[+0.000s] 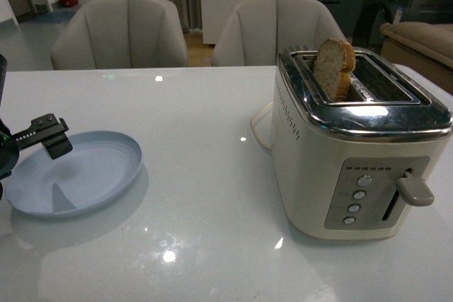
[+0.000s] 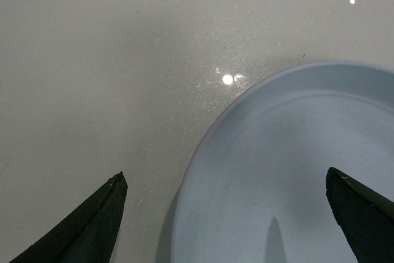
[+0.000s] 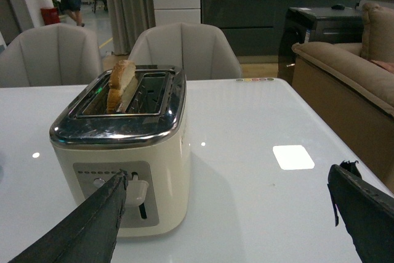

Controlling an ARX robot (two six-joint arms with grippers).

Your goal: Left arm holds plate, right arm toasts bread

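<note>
The bread point(image 1: 334, 68) stands half out of the toaster point(image 1: 354, 153), in its left slot, and the lever point(image 1: 414, 190) looks up, so I judge loading done and pressing down or lifting out still ahead. My right claw point(image 3: 228, 220) gapes wide, holding nothing, just in front of the toaster. My left claw point(image 2: 225, 214) is spread open astride the rim of the plate point(image 1: 78, 171), not yet gripping; the plate lies well left of the toaster. Lettering down the toaster's side is too faint to read.
</note>
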